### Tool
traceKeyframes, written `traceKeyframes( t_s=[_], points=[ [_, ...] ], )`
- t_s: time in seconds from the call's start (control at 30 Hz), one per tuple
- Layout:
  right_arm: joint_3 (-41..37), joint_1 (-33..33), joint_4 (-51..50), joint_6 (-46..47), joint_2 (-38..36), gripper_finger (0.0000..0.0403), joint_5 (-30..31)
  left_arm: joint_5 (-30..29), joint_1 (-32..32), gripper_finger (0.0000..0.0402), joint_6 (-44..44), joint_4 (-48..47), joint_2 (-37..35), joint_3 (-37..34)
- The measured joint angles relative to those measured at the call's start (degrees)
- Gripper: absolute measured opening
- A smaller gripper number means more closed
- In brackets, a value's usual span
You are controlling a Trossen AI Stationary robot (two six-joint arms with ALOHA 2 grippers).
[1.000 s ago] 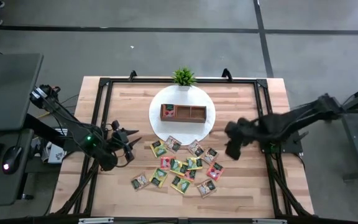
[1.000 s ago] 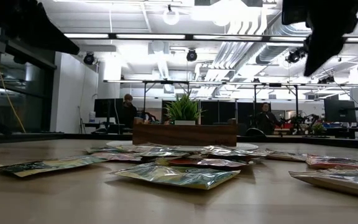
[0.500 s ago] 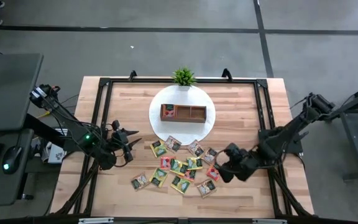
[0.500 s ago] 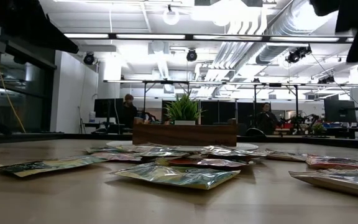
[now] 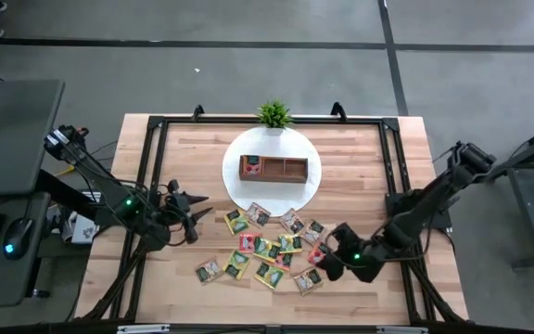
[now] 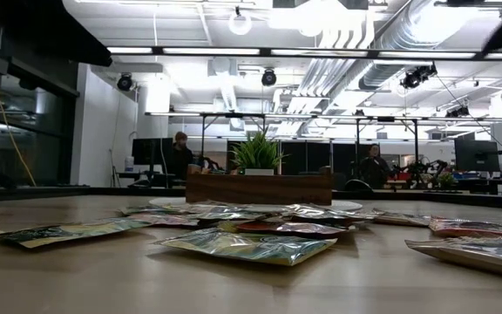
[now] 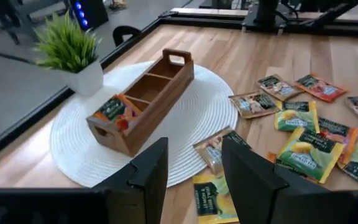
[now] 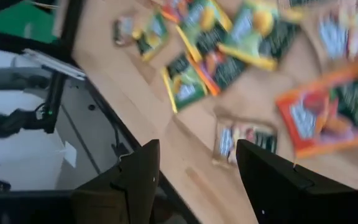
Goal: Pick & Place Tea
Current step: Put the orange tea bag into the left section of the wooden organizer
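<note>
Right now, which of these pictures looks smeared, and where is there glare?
Right wrist view: the tea sachets are streaked with motion blur beyond the open right hand. Low view: bright ceiling lights overhead, and the nearest sachet shows shiny reflections. Left wrist view: sharp on the wooden tray. High view: evenly lit.

Green, yellow, red and grey tea sachets [image 5: 269, 247]; brown tray [image 5: 273, 168]; white ribbed mat [image 5: 310, 182]; green plant [image 5: 273, 114].

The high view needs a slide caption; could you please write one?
Right gripper open over scattered tea sachets; left gripper waits beside wooden tray.
</note>
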Motion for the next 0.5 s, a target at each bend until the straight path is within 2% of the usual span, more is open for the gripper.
traceKeyframes(
  t_s=[0.23, 0.37, 0.5],
  points=[
    [0.1, -1.8, 5.7, 14.3, 10.6, 0.0208, -14.2, -0.3, 0.0, 0.0147, 7.0, -0.4, -1.2, 0.0],
    [1.4, -3.7, 4.0, 20.1, 15.0, 0.0208, -22.1, -0.3, 0.0, 0.0147, 9.1, -0.4, -2.5, 0.0],
    [4.3, -5.9, -1.0, 21.4, 15.6, 0.0208, -24.9, 2.3, 0.0, 0.0147, 12.9, -0.5, -3.7, 0.0]
  ],
)
